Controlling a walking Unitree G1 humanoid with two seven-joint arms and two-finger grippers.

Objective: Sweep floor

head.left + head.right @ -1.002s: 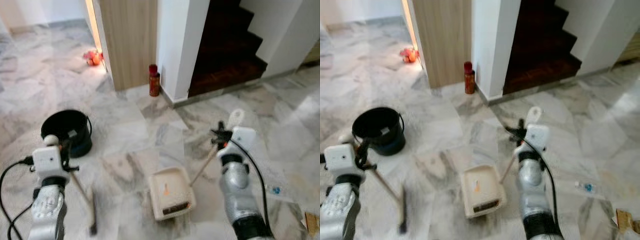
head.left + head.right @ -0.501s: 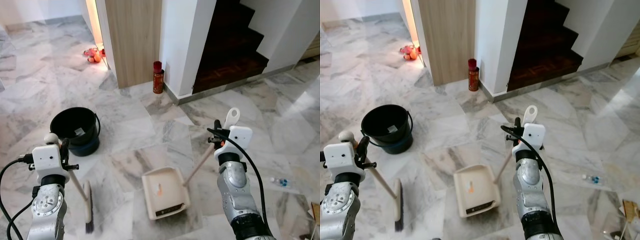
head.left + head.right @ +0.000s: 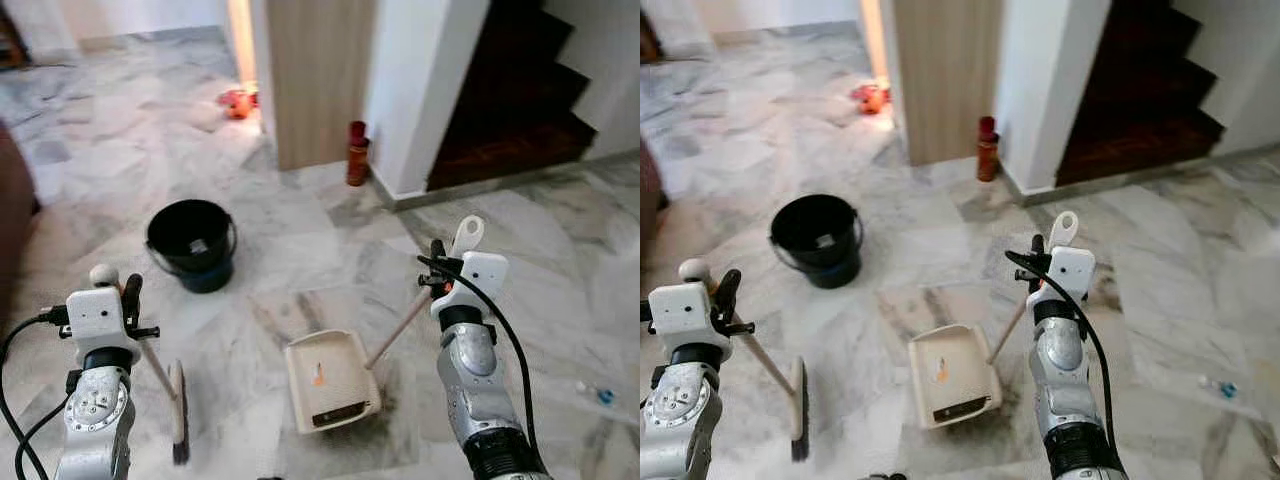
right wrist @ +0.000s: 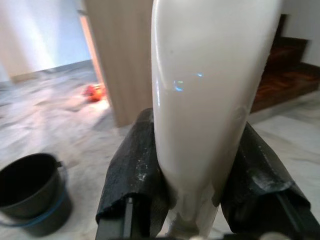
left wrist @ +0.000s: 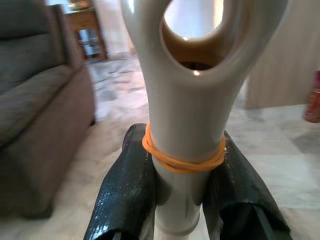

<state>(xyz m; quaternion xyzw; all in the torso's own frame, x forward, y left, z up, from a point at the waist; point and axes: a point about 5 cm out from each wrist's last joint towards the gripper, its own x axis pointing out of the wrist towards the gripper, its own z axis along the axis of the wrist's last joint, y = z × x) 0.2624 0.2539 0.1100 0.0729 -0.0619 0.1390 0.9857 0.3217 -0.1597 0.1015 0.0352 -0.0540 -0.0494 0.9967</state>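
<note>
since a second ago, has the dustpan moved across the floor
Yes. Against the red can by the wall, the dustpan has shifted to the robot's left, closer to the black bucket.

Count: one round black plastic bucket (image 3: 191,243); one cream plastic dustpan (image 3: 328,379); one long-handled broom (image 3: 172,401); one red cylindrical can (image 3: 357,153); two black-fingered grippers, left (image 5: 182,192) and right (image 4: 195,172).

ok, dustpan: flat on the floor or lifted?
Flat. The dustpan sits tray-down on the marble floor, its handle angling up into the right gripper, which is shut on it.
</note>
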